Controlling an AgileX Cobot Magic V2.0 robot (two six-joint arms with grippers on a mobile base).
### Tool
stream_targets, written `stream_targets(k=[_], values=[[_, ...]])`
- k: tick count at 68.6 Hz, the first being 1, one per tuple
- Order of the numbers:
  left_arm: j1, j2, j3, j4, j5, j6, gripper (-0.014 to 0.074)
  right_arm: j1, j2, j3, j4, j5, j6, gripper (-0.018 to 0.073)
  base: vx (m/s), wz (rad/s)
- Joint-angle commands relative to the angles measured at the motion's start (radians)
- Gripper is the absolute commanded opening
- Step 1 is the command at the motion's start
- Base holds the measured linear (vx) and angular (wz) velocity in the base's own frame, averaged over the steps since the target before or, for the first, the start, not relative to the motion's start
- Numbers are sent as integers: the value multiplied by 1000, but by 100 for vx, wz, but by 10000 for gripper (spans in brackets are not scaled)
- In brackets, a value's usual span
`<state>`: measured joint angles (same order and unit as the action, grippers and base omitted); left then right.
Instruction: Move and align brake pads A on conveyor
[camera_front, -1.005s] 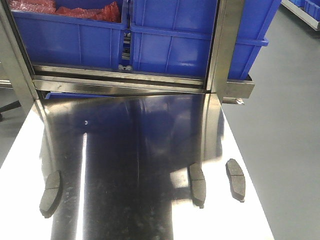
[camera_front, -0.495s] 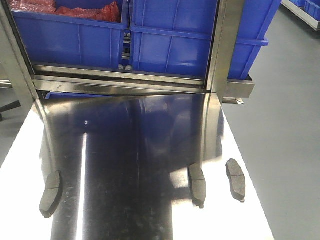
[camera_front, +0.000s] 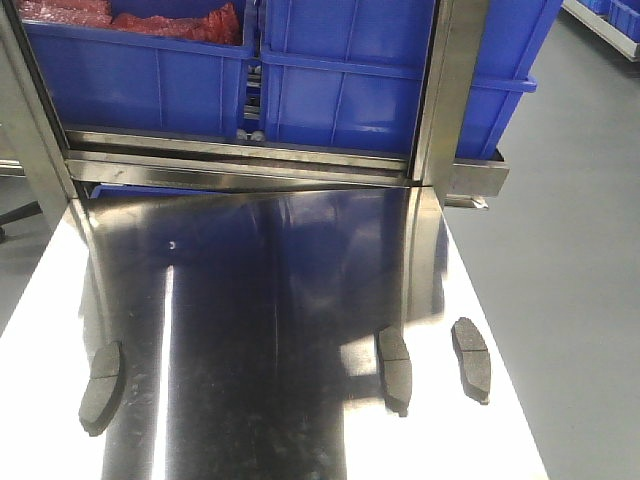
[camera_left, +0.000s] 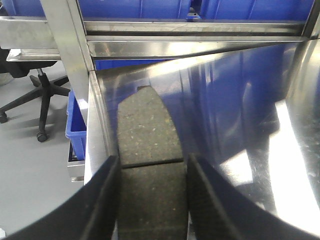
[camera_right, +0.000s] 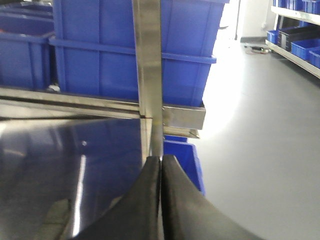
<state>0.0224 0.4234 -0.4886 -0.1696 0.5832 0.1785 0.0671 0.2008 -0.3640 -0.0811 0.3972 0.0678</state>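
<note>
Three dark grey brake pads lie on a shiny steel table (camera_front: 260, 300): one at the left edge (camera_front: 100, 388), one right of the middle (camera_front: 395, 370), one near the right edge (camera_front: 472, 358). The conveyor is out of view. In the left wrist view my left gripper (camera_left: 152, 159) is closed above the table, with its fingers on either side of a fourth pad (camera_left: 147, 125), whose groove runs across between them. They hold it. My right gripper (camera_right: 160, 159) is shut and empty above the table's right side.
Blue bins (camera_front: 340, 70) sit on a steel rack at the table's far end, behind an upright steel post (camera_front: 445, 90). An office chair (camera_left: 42, 95) stands on the floor left of the table. Grey floor lies to the right.
</note>
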Motion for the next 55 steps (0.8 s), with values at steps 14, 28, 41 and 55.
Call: stream_targets(k=[14, 28, 41, 55], values=[[-6, 2, -30, -12, -92, 0, 72, 2, 103, -95, -45, -39, -6, 6, 0, 0], [-6, 2, -30, -12, -92, 0, 72, 2, 103, -92, -45, -50, -6, 193, 0, 0], [-6, 2, -30, -12, -92, 0, 72, 2, 103, -92, -45, -49, -6, 582, 0, 0], [-6, 2, -30, -12, -92, 0, 72, 2, 103, -92, -43, -49, -6, 725, 0, 0]])
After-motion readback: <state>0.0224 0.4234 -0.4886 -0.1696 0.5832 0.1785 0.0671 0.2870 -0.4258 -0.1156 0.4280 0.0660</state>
